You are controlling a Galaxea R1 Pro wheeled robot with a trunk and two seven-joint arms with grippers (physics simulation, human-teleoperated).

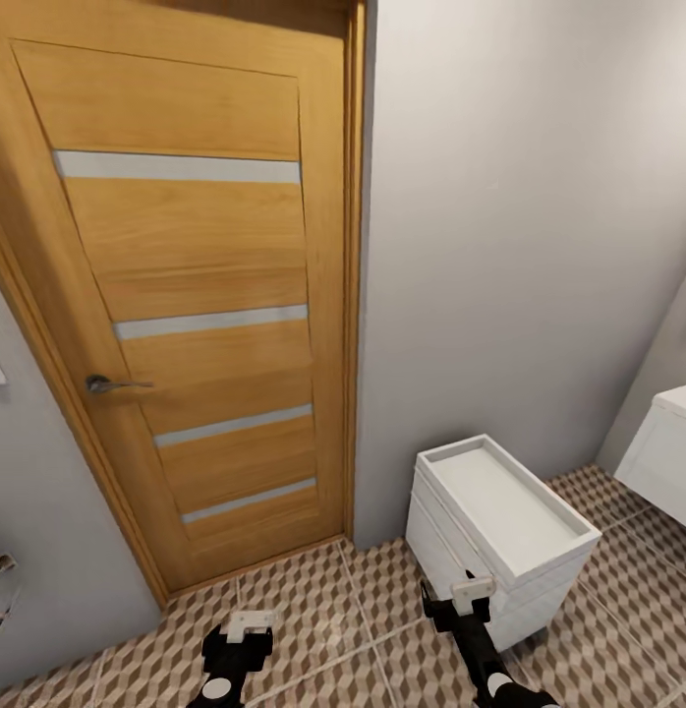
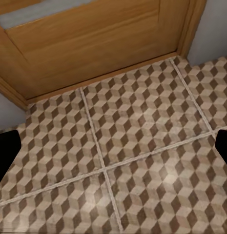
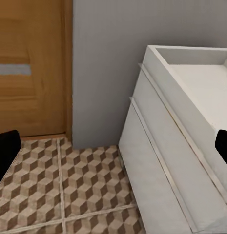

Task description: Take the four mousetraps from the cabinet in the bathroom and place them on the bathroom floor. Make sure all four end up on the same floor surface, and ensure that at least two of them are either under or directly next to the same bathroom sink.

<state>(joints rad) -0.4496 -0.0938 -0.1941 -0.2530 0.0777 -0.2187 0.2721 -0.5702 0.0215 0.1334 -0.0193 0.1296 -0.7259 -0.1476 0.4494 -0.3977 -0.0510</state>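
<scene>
Collision is your risk: turning, your right tool [image 1: 459, 597], fingers spread and empty, could clip the white drawer unit [image 1: 500, 536] beside it.

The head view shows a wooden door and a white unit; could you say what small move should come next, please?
Probably turn the base away to look for the orange-brown cabinet: ahead stand only the closed wooden door, the low white drawer unit and cube-patterned tiled floor.

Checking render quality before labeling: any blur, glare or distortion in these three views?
Head view: sharp, soft even light, no glare; wooden door leans from wide-angle distortion. Left wrist view: bathroom floor tiles slightly soft, faint bright sheen low on the tiles. Right wrist view: white drawer unit soft-edged, fingertips plain black blobs.
</scene>
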